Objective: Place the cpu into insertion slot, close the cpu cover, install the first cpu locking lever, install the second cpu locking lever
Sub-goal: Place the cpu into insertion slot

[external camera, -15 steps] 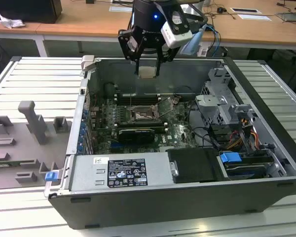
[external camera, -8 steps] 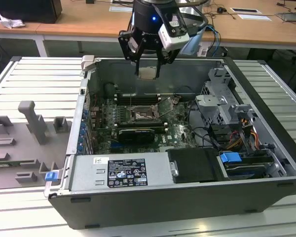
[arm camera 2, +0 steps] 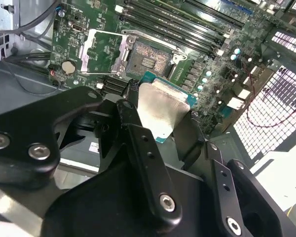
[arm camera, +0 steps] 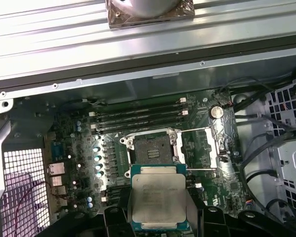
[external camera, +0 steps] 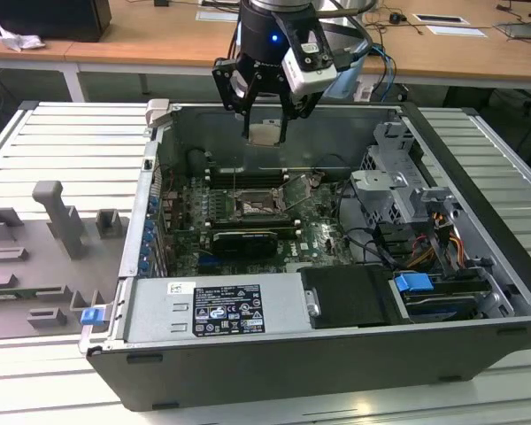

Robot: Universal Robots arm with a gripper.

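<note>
Exterior view: the claw (external camera: 265, 130) grips the cpu (external camera: 266, 135) above the uncovered insertion slot (external camera: 250, 208); memory slots (external camera: 248, 173) lie just beside.

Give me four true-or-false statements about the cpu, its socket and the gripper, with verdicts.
1. The gripper grips the cpu. True.
2. The cpu rests in the insertion slot. False: it hangs in the air, and the slot is empty.
3. The cpu cover is closed. False: it is swung open, clear of the slot.
4. Memory slots run alongside the insertion slot. True.
</note>
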